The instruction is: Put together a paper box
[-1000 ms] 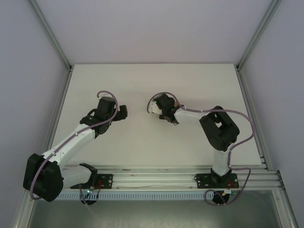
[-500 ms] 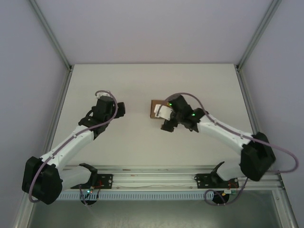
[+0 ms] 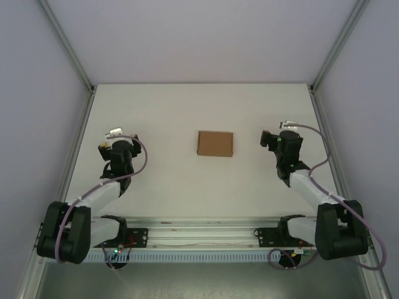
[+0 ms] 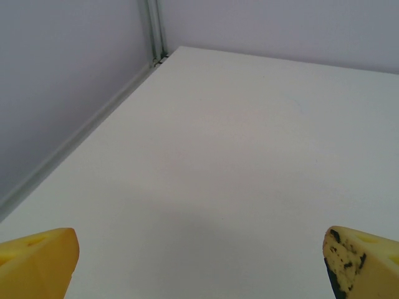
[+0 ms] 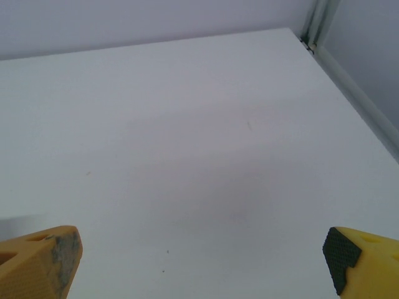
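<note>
Fingertips of left pincer (image 4: pixel 199 266) and right pincer (image 5: pixel 199 261) stand apart, cropped at lower corners. Centre-frame lies the paper box (image 3: pixel 215 143).

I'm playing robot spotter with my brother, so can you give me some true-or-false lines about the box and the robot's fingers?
1. The box lies near the middle of the table. True.
2. The right fingers are holding the box. False: they are spread wide with nothing between them.
3. The left fingers are open. True.
4. The box is red. False: it is plain brown.
</note>
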Motion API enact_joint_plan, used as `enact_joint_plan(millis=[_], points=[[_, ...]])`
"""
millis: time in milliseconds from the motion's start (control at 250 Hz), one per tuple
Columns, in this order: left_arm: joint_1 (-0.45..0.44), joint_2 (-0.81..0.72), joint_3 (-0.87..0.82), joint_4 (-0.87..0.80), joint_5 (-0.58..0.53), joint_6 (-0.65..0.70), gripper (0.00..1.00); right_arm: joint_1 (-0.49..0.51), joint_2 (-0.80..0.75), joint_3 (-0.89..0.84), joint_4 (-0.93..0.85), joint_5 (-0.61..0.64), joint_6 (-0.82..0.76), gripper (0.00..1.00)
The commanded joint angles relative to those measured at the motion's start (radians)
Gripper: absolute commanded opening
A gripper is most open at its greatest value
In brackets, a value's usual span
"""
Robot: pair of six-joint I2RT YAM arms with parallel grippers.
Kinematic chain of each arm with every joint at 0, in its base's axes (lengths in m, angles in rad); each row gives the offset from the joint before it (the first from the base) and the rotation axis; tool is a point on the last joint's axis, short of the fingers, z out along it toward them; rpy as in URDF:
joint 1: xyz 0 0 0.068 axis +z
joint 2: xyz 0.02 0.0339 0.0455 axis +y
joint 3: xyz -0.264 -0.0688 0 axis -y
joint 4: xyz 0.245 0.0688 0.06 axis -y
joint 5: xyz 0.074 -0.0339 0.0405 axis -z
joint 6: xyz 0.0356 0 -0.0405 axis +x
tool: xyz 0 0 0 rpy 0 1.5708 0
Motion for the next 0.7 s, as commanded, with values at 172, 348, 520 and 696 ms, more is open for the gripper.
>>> enact_joint_plan(millis=[172,348,520,696], points=[[0.028,0.301,-0.076,0.565,0.075,0.119,1.00,-0.010,0.095,-0.082,0.317,0.022,-0.034,1.00],[0.108,0.318,-0.029,0.443,0.198,0.045,1.00,-0.118,0.328,-0.121,0.588,-0.072,0.061,1.00],[0.109,0.314,-0.021,0.423,0.208,0.045,1.00,-0.149,0.318,-0.081,0.484,-0.090,0.093,1.00],[0.110,0.326,-0.032,0.462,0.205,0.052,1.00,-0.149,0.305,-0.073,0.446,-0.095,0.090,0.99]])
